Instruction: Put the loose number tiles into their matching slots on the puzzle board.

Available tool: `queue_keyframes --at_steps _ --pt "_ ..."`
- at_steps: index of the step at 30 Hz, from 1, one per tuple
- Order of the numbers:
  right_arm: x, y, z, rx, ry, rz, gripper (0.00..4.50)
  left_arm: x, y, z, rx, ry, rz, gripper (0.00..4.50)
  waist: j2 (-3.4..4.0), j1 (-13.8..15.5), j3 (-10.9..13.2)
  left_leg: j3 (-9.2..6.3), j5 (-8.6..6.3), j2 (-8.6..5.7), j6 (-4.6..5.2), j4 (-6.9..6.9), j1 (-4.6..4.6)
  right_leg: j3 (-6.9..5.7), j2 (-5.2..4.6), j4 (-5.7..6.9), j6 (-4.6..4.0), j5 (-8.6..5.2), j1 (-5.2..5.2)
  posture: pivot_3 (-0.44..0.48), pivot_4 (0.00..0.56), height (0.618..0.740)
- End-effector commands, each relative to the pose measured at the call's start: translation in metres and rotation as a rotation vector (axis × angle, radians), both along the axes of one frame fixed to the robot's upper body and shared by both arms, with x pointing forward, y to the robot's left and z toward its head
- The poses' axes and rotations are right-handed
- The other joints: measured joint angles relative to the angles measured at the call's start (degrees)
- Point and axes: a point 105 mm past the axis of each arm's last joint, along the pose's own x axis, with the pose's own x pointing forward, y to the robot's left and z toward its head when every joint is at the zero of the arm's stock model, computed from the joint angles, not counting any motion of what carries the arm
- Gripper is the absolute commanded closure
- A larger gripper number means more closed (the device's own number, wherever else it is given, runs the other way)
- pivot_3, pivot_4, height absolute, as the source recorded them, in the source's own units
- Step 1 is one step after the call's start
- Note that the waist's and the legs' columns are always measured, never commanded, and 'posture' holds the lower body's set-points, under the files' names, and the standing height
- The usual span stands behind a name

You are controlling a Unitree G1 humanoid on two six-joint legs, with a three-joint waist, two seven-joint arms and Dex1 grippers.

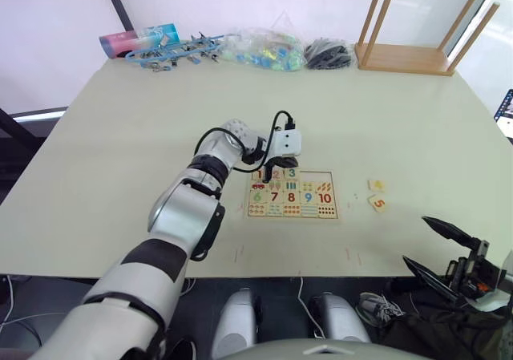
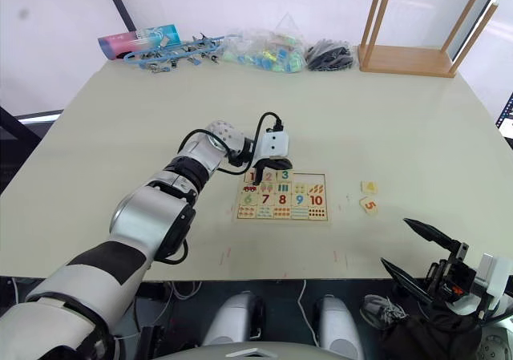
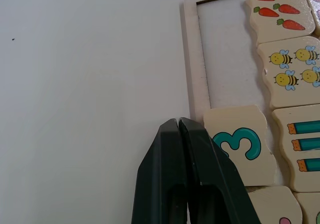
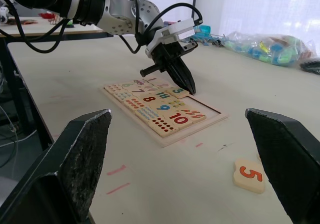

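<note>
Looks like a robot test lab, not a home. Broad pale surface [image 1: 401, 135] set against plain white wall panels, red pen marks [image 4: 118, 170] drawn along its near edge. Props heaped at the far side: bag of coloured toys [image 1: 264, 49], blue clips [image 1: 172, 54], upturned wooden stool [image 1: 413, 39]. Cables [image 2: 192, 289] trailing underneath, second bench [image 4: 40, 27] behind.

Silver-and-black left arm [image 1: 180, 216]; looping black cable; white wrist housing.
</note>
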Motion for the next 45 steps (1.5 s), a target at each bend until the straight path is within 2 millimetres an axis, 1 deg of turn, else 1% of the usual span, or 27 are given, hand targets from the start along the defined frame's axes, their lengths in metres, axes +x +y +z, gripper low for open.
queue_keyframes --at_steps 1,45 --pt "-0.0027 0.002 0.0074 -0.012 -0.039 0.009 0.0 0.0006 -0.0066 0.0101 -0.007 -0.032 -0.034 4.39 0.0 0.0 0.0 0.0 0.0 0.0 0.0 0.0 0.0 0.0 0.0 0.0 0.0 0.0 0.0 0.0 0.15 0.738" --pt "-0.0003 0.0017 0.0081 -0.015 -0.042 0.009 0.0 -0.0023 -0.0068 0.0127 -0.031 -0.023 -0.061 4.39 0.0 0.0 0.0 0.0 0.0 0.0 0.0 0.0 0.0 0.0 0.0 0.0 0.0 0.0 0.0 0.0 0.15 0.738"
